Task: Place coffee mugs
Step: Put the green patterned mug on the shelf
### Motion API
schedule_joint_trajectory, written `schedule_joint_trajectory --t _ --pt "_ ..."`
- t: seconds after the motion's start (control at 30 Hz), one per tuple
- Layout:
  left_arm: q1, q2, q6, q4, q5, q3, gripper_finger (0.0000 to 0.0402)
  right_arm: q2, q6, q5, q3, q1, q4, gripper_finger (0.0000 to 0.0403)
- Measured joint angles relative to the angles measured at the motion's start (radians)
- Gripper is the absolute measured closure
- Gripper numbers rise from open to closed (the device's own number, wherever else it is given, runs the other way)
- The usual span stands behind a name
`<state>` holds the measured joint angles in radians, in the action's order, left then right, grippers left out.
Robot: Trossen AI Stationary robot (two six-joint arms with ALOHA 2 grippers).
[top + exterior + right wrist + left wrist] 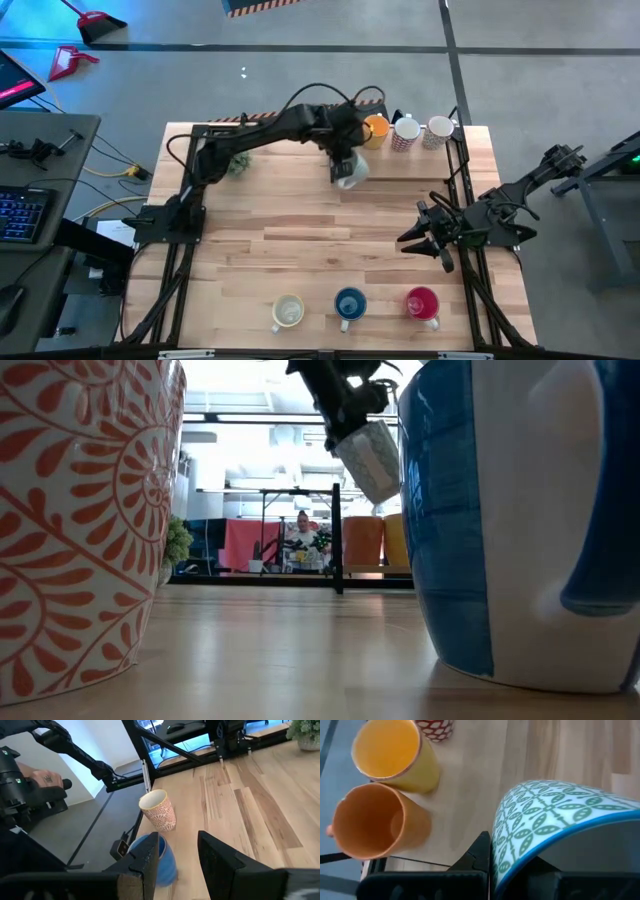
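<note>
Left pincer (pixel 345 170), upper centre of the high view, is clenched on a green-patterned mug (pixel 349 173), held tilted off the desk (pixel 300 250); in the low view the same mug (pixel 370 460) is seen hanging at an angle near top centre, arm cut off by the frame edge. In the left wrist view the mug's rim (pixel 560 820) fills the right side; fingertips mostly hidden behind it.

Back row, upper right of the high view: orange mug (pixel 376 130), partly hidden by the arm, then a red-patterned white mug (pixel 405 134) and a pale mug (pixel 438 131). A 2nd orange mug (pixel 375 822) is seen only in the wrist and low views.

Front row, bottom of the high view: cream mug (pixel 288 312), blue mug (pixel 349 304), red-pink mug (pixel 423 303).

Right pincer (pixel 428 240), right-centre, is released, nothing btwn its fingers. Potted plant (pixel 239 163) half hidden under the left arm.
</note>
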<state>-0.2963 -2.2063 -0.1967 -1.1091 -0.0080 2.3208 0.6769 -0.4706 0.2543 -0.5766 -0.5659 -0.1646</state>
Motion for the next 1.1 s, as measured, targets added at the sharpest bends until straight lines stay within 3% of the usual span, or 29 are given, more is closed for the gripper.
schedule_joint_trajectory --t 0.53,1.1 --pt "-0.015 -0.123 -0.104 0.035 -0.031 0.019 0.0394 0.002 -0.001 0.001 0.0 0.0 -0.019 0.0284" --pt "-0.084 -0.127 -0.183 0.064 -0.073 0.019 0.0394 0.002 0.0 0.026 0.0 0.0 -0.019 0.0284"
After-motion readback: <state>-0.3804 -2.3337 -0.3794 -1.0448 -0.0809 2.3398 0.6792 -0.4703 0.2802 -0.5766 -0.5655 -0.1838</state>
